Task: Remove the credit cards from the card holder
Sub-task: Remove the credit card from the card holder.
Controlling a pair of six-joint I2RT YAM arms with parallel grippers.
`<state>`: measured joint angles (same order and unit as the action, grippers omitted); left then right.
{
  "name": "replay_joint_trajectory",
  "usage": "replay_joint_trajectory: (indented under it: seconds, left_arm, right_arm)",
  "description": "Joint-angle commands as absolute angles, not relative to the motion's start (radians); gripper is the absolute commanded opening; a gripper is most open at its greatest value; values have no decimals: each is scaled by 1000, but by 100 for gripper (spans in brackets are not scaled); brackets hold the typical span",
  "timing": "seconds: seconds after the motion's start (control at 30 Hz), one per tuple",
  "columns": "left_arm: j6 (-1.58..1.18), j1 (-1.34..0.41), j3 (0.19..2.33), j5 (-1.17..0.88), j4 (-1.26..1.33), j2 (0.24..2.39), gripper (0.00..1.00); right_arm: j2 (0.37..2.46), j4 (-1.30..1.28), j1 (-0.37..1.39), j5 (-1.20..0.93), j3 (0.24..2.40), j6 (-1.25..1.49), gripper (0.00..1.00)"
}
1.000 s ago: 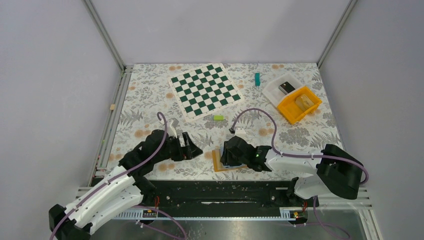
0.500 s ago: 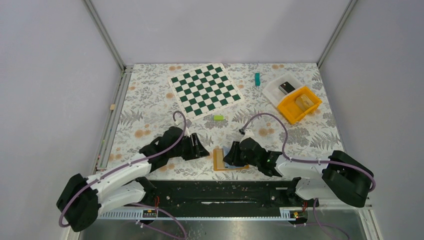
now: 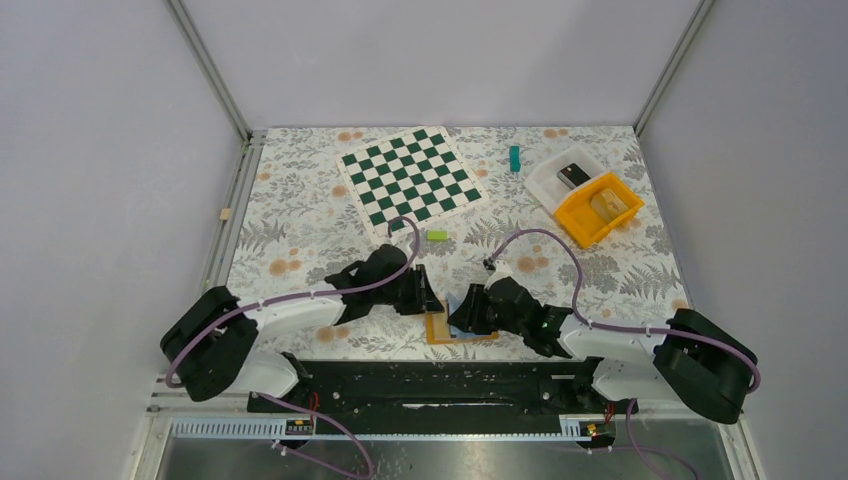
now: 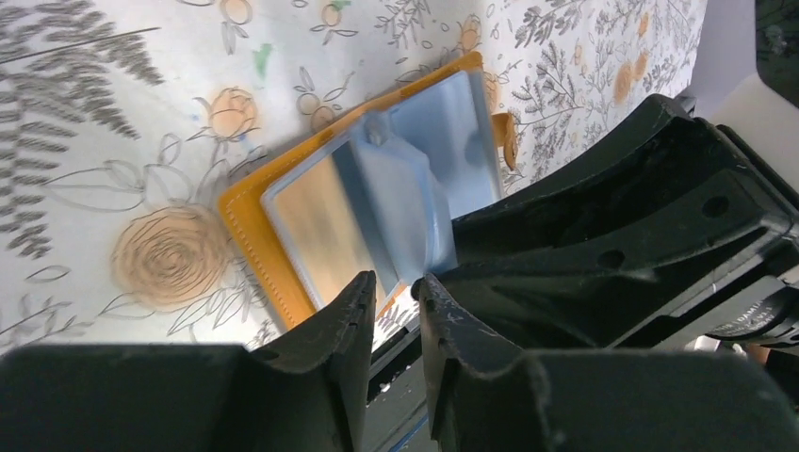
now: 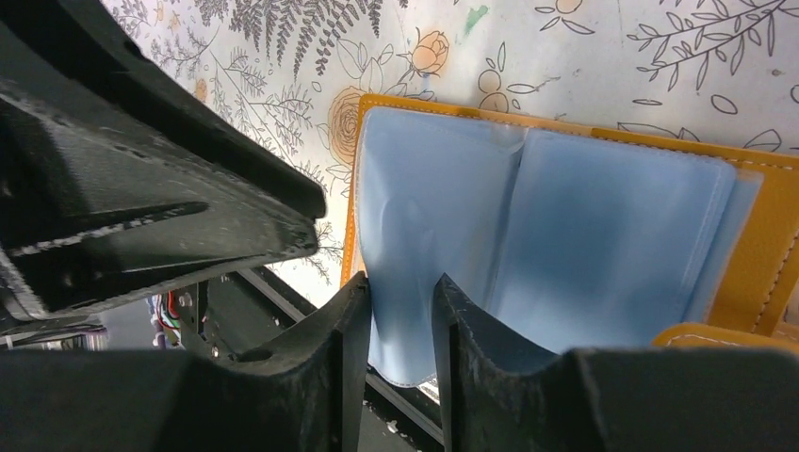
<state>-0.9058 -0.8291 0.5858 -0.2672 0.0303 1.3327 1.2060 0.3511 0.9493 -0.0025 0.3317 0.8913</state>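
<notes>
The orange card holder [image 3: 436, 328] lies open near the table's front edge, with light-blue credit cards [image 5: 603, 226] in it. In the right wrist view one blue card is bent up between the fingers of my right gripper [image 5: 396, 301], which is part open around it. In the left wrist view the card holder [image 4: 247, 221] shows a raised blue card [image 4: 396, 207] leaning toward the right arm's black body. My left gripper [image 4: 394, 292] hangs over the holder's near corner with a narrow gap between its jaws. That card's lower corner sits just at its fingertips. Seen from above, the left gripper [image 3: 428, 300] and right gripper [image 3: 462, 315] meet over the holder.
A green-and-white chessboard [image 3: 410, 180] lies at the back. A small yellow-green block [image 3: 437, 236] sits just beyond the grippers, a teal block [image 3: 515, 158] farther back. An orange bin [image 3: 598, 208] and white tray [image 3: 560, 175] stand back right. The black base rail [image 3: 420, 385] runs just in front of the holder.
My left arm has swung right, up to the holder, and its jaws have narrowed from wide to a slim gap. The right gripper has turned slightly, still at the holder.
</notes>
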Motion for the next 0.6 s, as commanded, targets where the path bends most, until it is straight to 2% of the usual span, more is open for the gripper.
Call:
replay_joint_trajectory:
  seconds: [0.0, 0.17, 0.37, 0.57]
  left_arm:
    - [-892, -857, 654, -308, 133, 1402, 24]
    - [-898, -875, 678, -315, 148, 1487, 22]
    - [-906, -894, 697, -321, 159, 1519, 22]
    - [-901, -909, 727, -336, 157, 1543, 22]
  right_arm:
    - [1165, 392, 940, -16, 321, 898, 37]
    - [1148, 366, 940, -5, 320, 902, 39]
    - [1094, 306, 939, -5, 327, 915, 54]
    - [950, 117, 939, 66, 365, 899, 62]
